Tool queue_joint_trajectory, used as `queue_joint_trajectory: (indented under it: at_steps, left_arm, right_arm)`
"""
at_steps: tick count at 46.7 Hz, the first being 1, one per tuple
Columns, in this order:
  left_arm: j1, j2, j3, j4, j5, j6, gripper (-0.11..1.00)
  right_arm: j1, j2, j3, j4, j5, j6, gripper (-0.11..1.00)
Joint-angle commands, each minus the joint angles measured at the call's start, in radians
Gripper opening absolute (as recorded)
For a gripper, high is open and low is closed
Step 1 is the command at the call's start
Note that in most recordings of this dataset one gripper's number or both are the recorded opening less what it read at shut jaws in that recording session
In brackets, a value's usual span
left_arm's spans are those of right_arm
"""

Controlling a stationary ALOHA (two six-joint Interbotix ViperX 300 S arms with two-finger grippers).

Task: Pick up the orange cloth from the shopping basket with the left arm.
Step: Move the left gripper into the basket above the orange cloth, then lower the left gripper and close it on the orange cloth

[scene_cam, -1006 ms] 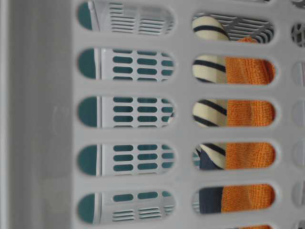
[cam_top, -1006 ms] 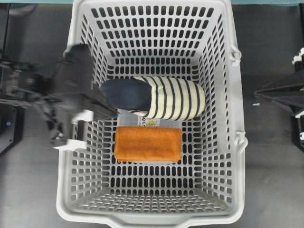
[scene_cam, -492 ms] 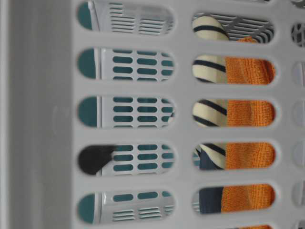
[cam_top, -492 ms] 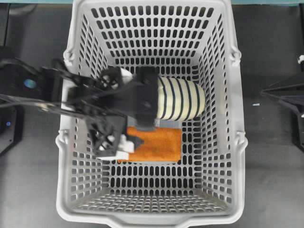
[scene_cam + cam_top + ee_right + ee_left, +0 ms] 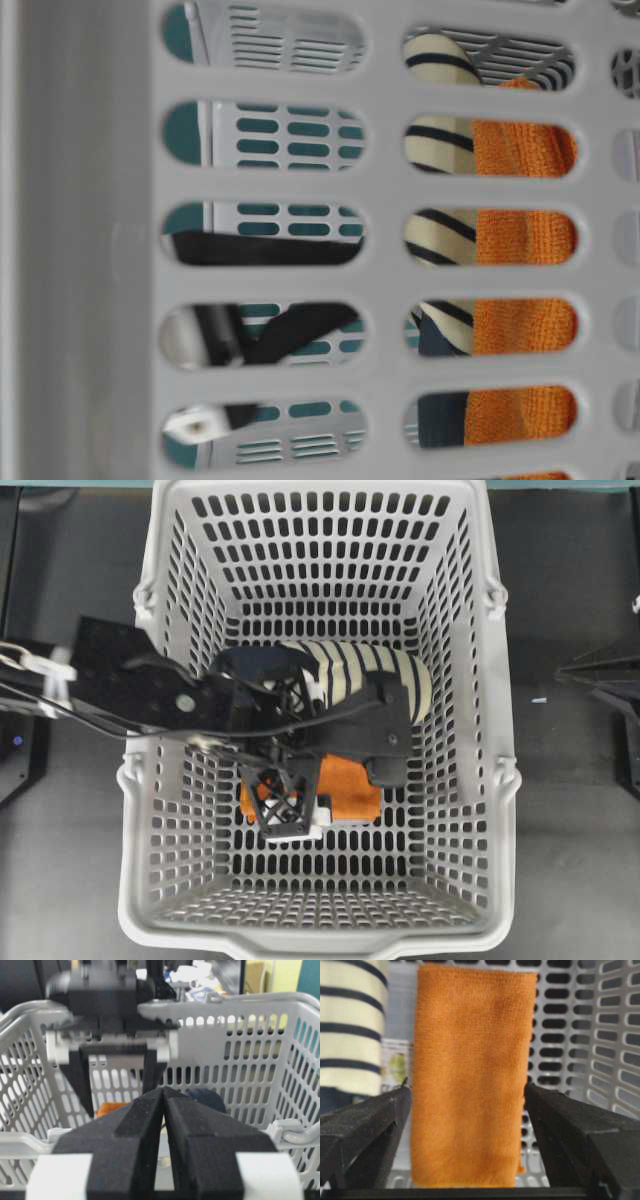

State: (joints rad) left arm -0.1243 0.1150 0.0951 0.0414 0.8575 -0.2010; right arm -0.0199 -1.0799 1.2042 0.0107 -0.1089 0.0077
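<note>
The orange cloth (image 5: pixel 348 785) lies flat on the floor of the grey shopping basket (image 5: pixel 500 810), just in front of the striped slipper (image 5: pixel 375 675). My left arm reaches in over the basket's left rim. Its gripper (image 5: pixel 292 765) is open above the cloth's middle. In the left wrist view the cloth (image 5: pixel 470 1075) lies between the two black fingers (image 5: pixel 365 1130), which stand apart on either side of it and do not pinch it. My right gripper (image 5: pixel 164 1091) is shut and empty, parked outside the basket at the right (image 5: pixel 590 675).
The navy and cream slipper (image 5: pixel 350 1025) lies close beside the cloth. A small printed label (image 5: pixel 395 1067) lies on the floor between them. The basket's slotted walls (image 5: pixel 100 250) rise on all sides; through them the cloth (image 5: pixel 520 240) and arm parts (image 5: pixel 290 330) show.
My left arm has swung further in over the basket and down, and its open gripper now straddles the cloth. The cloth, slipper and right arm have not moved.
</note>
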Motion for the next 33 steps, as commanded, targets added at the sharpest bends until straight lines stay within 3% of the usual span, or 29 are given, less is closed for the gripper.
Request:
queue_joint_trajectory:
  at_steps: [1, 33]
  left_arm:
    - [-0.009, 0.009, -0.008, 0.003, -0.017, -0.003, 0.87]
    - [-0.009, 0.057, 0.089, 0.003, -0.077, 0.052, 0.85]
  right_arm:
    - [-0.002, 0.006, -0.008, 0.003, -0.009, 0.002, -0.01]
    - [-0.002, 0.006, 0.002, 0.002, -0.005, 0.002, -0.01]
